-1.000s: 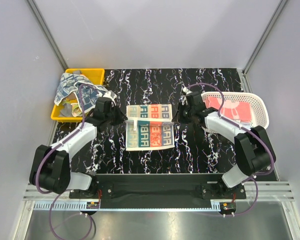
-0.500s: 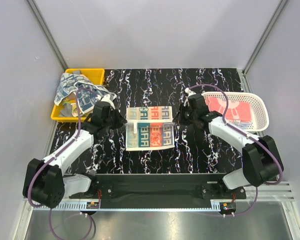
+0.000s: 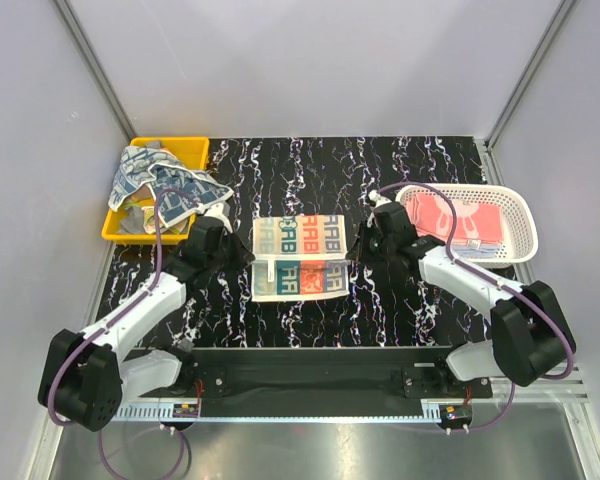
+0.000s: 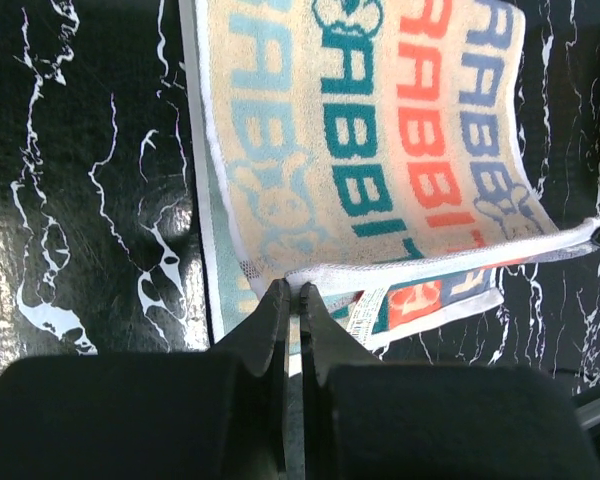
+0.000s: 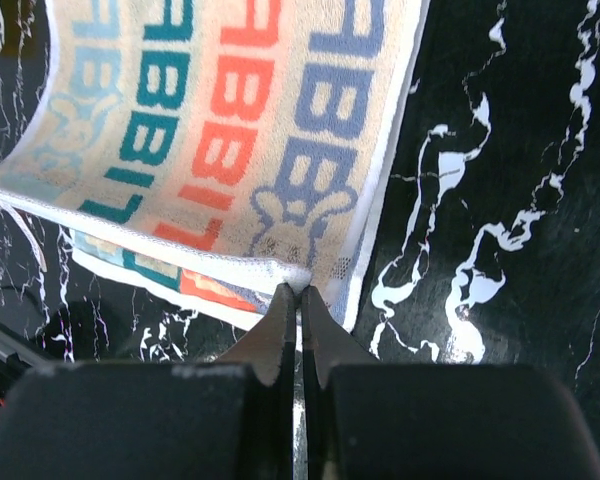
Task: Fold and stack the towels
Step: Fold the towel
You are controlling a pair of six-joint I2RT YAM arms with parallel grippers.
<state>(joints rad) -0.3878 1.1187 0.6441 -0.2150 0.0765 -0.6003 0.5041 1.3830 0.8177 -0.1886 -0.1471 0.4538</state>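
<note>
The left hand [image 4: 292, 298] and right hand [image 5: 298, 294] each clench a raised corner of the towel [image 3: 300, 236]; its flat near hem lies toward their bases.

"RABBIT" rows on beige towel [image 4: 380, 150]

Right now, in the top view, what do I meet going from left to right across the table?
bin → left gripper → towel → right gripper → basket
</note>
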